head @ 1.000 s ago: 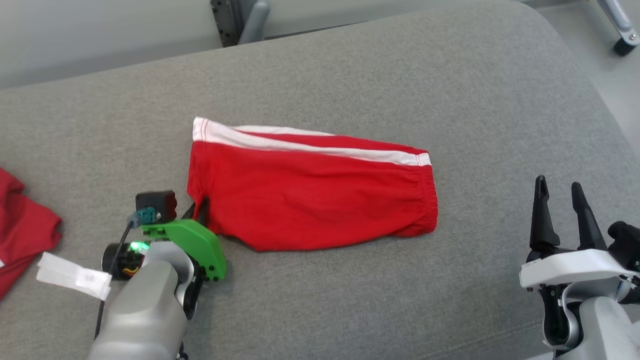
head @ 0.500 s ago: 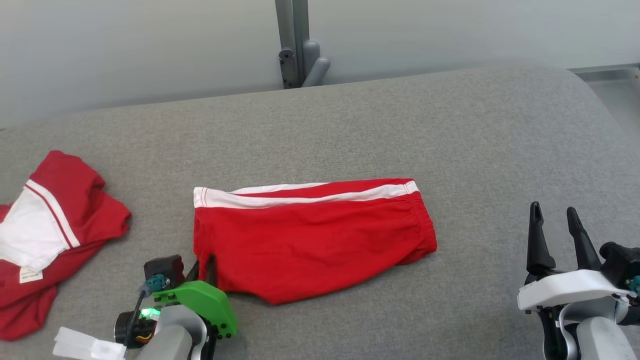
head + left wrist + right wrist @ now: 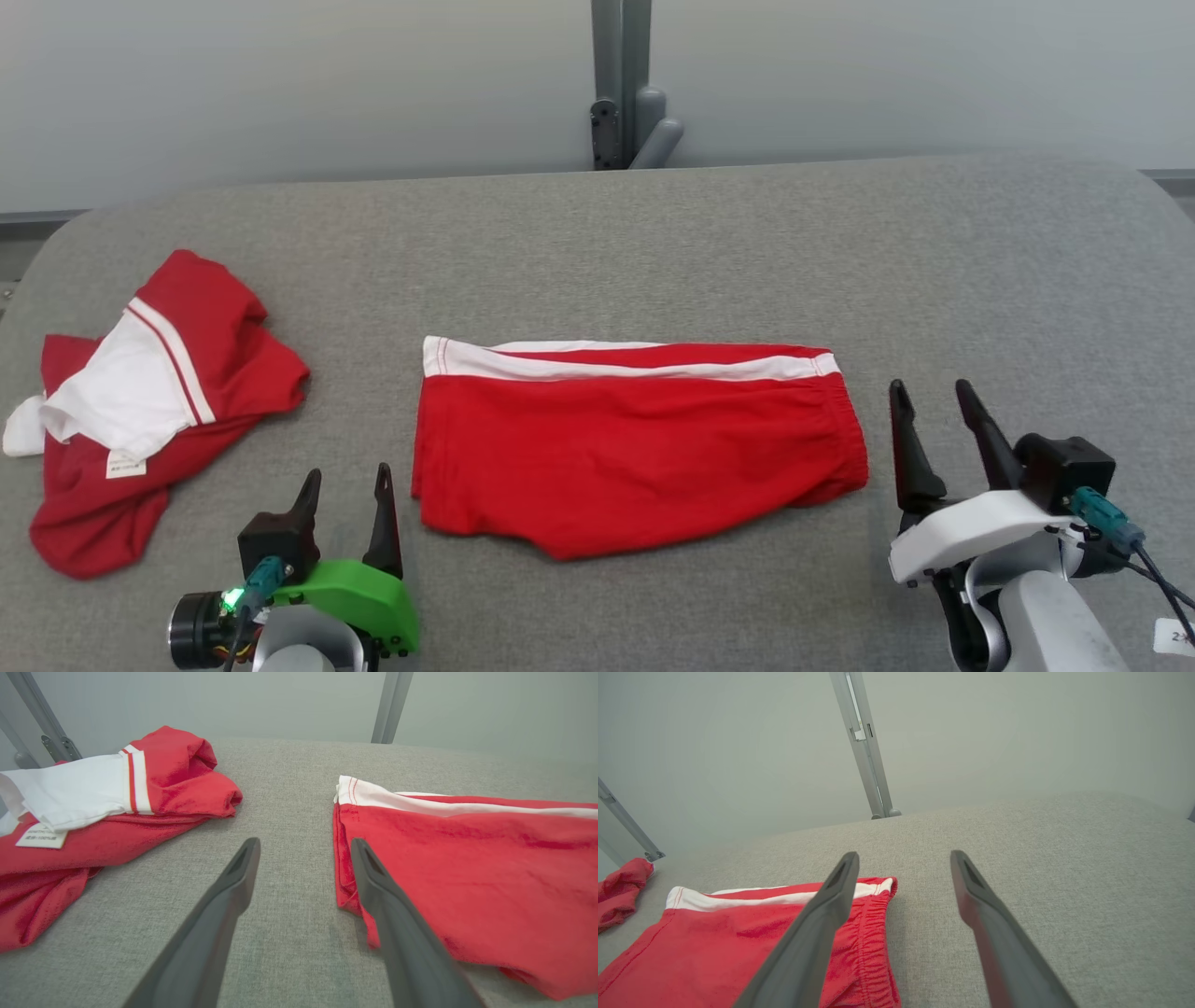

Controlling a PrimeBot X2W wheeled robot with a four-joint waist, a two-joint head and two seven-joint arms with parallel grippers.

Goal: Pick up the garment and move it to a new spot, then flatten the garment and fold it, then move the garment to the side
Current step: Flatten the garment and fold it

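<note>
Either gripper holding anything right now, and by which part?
Nothing is held. The left gripper and right gripper are both open and empty; the red shorts lie flat on the grey surface between them.

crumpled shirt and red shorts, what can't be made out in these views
- Shirt label text: too small, blurred, left wrist view.
- Shorts waistband: cut by right edge, left wrist view.
- Shorts' lower layers: hidden under top layer, head view.
</note>
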